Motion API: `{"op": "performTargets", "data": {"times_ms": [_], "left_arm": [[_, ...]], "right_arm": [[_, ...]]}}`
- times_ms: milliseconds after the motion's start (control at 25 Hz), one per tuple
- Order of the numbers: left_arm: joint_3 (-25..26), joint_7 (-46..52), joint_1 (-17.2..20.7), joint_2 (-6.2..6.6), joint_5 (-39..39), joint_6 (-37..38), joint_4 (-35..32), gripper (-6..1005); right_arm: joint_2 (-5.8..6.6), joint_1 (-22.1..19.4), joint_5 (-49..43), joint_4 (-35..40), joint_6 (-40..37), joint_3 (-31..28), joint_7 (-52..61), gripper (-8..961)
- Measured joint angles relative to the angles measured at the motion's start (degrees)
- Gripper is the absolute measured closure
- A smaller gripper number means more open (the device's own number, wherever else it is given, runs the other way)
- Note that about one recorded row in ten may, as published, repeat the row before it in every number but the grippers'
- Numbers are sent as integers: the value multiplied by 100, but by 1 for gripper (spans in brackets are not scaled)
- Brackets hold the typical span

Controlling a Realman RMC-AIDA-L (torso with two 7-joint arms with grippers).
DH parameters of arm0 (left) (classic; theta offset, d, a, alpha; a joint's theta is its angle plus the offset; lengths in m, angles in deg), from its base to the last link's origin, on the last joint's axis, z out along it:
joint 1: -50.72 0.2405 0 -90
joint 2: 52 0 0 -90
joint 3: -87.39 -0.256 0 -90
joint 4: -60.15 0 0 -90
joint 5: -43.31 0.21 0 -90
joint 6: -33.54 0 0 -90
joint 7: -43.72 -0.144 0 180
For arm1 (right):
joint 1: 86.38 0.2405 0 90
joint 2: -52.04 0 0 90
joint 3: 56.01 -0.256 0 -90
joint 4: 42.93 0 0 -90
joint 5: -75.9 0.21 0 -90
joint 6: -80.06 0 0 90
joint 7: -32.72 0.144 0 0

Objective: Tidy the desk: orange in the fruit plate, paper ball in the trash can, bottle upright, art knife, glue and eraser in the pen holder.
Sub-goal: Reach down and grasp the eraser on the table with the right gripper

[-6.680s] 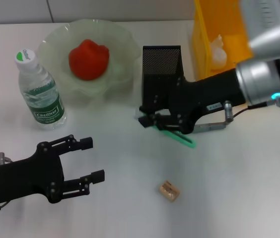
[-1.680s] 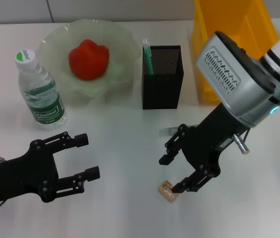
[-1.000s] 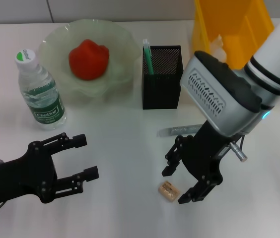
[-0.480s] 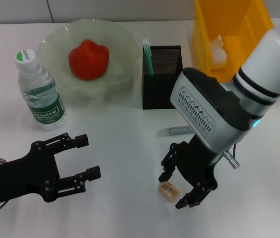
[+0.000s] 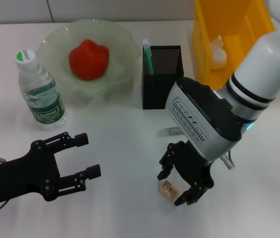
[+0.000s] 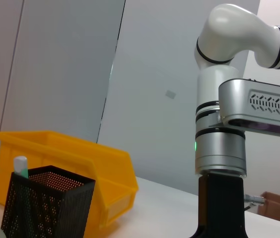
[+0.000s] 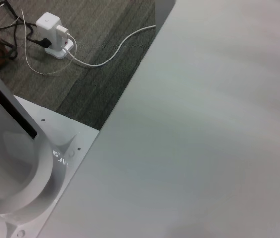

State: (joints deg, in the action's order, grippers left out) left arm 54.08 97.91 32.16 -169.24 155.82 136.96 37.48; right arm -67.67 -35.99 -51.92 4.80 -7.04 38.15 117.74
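Nearest the robot, on the white desk top, the small tan eraser block is being straddled by the black right gripper, jaws spread w/ a finger on each side, contact not clear. At front left the black left gripper is being held idle, jaws spread, nothing btw them. Further back, the clear water bottle w/ green label is being kept upright. Beyond are the black mesh pen holder w/ a green-handled art knife inside, the red-orange fruit in the pale green glass plate, and the yellow plastic bin holding a white paper ball.
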Motion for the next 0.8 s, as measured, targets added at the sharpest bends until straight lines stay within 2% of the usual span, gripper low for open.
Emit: {"op": "performTargets", "data": {"times_ms": [480, 800], "left_arm": [[2, 10, -23, 0, -24, 2, 1, 216], [9, 12, -38, 0, -43, 2, 6, 216]], "right_arm": [[-9, -26, 68, -8, 250, 304, -27, 339], [-9, -31, 103, 16, 326, 394, -11, 432]]}}
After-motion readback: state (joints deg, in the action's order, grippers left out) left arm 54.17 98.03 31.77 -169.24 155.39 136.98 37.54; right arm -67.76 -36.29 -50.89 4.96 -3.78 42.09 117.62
